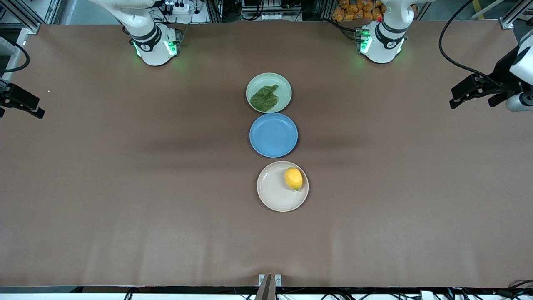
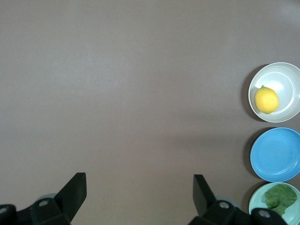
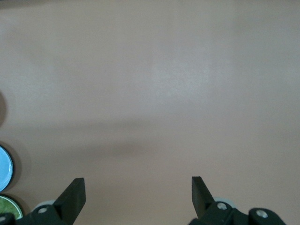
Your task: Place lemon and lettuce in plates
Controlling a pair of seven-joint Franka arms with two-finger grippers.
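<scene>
The lemon [image 1: 293, 178] lies in the beige-white plate [image 1: 272, 189], the plate nearest the front camera. The lettuce [image 1: 264, 98] lies in the pale green plate [image 1: 285, 85], the one nearest the robots' bases. Both show in the left wrist view: the lemon [image 2: 266, 100] in its plate [image 2: 286, 79], the lettuce [image 2: 279, 197] in its plate [image 2: 255, 201]. My left gripper [image 1: 472, 100] hangs open and empty over the left arm's end of the table, far from the plates; it also shows in its wrist view [image 2: 139, 187]. My right gripper [image 1: 23, 104] hangs open and empty over the right arm's end [image 3: 138, 190].
An empty blue plate [image 1: 273, 135] sits between the two other plates, touching or almost touching both. The three plates form a line down the middle of the brown table [image 1: 125, 187]. A small metal bracket [image 1: 269, 280] sits at the table's front edge.
</scene>
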